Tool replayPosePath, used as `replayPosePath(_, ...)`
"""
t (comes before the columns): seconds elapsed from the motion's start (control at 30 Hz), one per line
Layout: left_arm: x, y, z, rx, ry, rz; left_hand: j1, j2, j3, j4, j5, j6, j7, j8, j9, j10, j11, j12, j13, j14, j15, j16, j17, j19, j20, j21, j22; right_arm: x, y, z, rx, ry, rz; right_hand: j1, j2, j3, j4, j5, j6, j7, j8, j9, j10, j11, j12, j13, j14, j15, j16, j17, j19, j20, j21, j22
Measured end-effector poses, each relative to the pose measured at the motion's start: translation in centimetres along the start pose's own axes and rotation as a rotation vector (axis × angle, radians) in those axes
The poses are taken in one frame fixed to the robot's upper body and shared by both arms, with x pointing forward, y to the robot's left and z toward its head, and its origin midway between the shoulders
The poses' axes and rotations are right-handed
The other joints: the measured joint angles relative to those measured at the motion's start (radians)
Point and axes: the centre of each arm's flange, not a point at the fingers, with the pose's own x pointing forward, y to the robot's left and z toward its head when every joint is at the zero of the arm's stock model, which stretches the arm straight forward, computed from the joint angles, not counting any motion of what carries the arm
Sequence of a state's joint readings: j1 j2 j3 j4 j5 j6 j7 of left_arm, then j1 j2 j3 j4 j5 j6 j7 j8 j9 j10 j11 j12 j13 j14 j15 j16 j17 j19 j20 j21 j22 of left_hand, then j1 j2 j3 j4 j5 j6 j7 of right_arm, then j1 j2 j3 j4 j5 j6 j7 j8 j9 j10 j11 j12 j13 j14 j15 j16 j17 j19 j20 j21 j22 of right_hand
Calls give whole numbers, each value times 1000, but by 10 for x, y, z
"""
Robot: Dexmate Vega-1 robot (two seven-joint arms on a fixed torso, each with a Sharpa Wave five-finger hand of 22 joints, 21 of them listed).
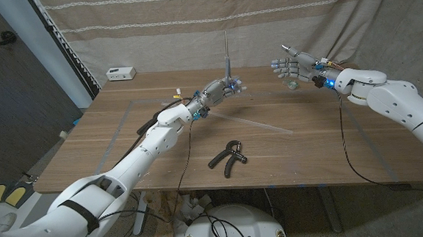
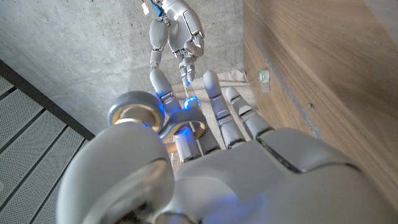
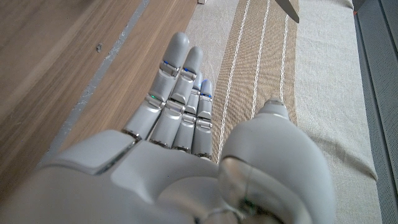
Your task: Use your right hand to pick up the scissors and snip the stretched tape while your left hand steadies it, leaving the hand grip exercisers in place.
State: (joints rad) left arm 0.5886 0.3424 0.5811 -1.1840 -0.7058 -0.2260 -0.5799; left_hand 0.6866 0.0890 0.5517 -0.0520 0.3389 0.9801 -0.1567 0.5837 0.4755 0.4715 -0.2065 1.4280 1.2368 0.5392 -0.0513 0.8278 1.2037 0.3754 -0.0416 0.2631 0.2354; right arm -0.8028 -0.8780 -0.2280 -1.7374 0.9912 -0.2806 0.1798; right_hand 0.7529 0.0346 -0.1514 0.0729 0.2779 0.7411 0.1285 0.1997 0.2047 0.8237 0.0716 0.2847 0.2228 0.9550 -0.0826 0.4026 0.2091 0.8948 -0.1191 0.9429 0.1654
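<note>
My left hand (image 1: pixel 221 91) grips the scissors (image 1: pixel 226 59) above the table's far middle, blades pointing straight up. In the left wrist view the grey handle rings of the scissors (image 2: pixel 134 112) sit in the fingers of my left hand (image 2: pixel 249 155). My right hand (image 1: pixel 294 68) hovers open to the right of them, fingers spread, holding nothing. A small clear tape roll (image 1: pixel 293 86) lies under it, and a thin clear strip of tape (image 1: pixel 259 123) runs across the table towards the front right. The right wrist view shows my right hand (image 3: pixel 180 124) with straight fingers and the scissors' tip (image 3: pixel 287 9) beyond.
A black hand grip exerciser (image 1: pixel 228 156) lies near the table's front middle edge. A white box (image 1: pixel 120 72) stands at the back left corner. Cables trail along both arms onto the table (image 1: pixel 125 146). A curtain hangs behind.
</note>
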Motion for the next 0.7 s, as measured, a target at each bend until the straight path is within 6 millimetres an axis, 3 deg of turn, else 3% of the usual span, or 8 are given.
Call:
replayPosePath(0.27, -5, 2, -4, -38, 43, 14, -67, -66, -17, 27, 21, 101, 34, 83, 56, 35, 3, 83, -2, 49, -4, -7, 0, 23, -1, 8, 13, 1, 2, -2, 6, 2, 3, 0, 0, 0, 0, 0, 0, 0, 0, 0, 0, 0, 0, 0, 0, 0, 0, 0, 0, 0, -6, 0)
replayPosePath(0.5, -6, 4, -5, -40, 53, 18, -108, -121, -44, 53, 51, 120, 31, 156, 142, 71, 2, 125, -2, 83, -7, -11, -5, 32, -3, 15, 18, 1, 3, -4, 8, 4, 5, -5, 5, 0, -8, 0, 0, 0, 0, 0, 0, 0, 0, -5, 0, 0, 0, 0, 0, 0, -7, 0)
replayPosePath(0.7, -7, 6, -8, -43, 60, 23, -175, -151, -78, 121, 118, 92, 23, 337, 404, 139, 3, 143, 3, 125, -12, -11, 1, 36, -1, 16, 27, 2, 3, -4, 8, 5, 5, -5, 5, 0, -8, 0, 0, 0, 0, 0, 0, 0, 0, -5, 0, 0, 0, 0, 0, 0, -11, 0)
